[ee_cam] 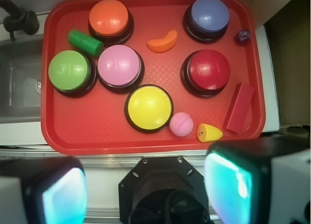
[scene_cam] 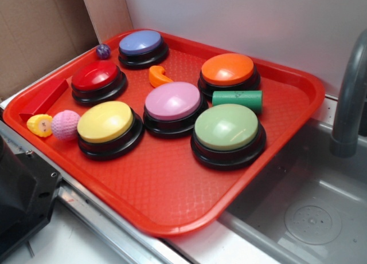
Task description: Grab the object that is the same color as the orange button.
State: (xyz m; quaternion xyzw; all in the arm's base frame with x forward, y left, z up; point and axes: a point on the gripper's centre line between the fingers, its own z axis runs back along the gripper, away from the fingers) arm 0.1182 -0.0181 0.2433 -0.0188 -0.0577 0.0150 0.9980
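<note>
Hovering pincer (ee_cam: pixel 146 190): seen only in the wrist view, its 2 fingers spread wide apart at the bottom edge, nothing held between them, well short of the tray.
Tray (scene_cam: pixel 172 201): a red textured tray is set beside a sink (scene_cam: pixel 309 212), carrying 6 dome buttons and several small items.
Near row: a yellow button (scene_cam: pixel 109 126) is flanked by a pink knitted ball (scene_cam: pixel 65 124), a small yellow toy (scene_cam: pixel 39 125) and a red block (scene_cam: pixel 45 99); a green button (scene_cam: pixel 227 132) sits toward the sink side.
Middle row: a pink button (scene_cam: pixel 173 105) and a red button (scene_cam: pixel 97 79) are placed here.
Object (scene_cam: pixel 159 77): the small curved orange piece is found lying flat on the tray between the red and pink buttons, apart from both, untouched.
Green cylinder (scene_cam: pixel 237 98): laid on its side, just in front of the orange button (scene_cam: pixel 228 73).
Far corner: a blue button (scene_cam: pixel 142 46) and a small purple ball (scene_cam: pixel 103 51) are seen.
</note>
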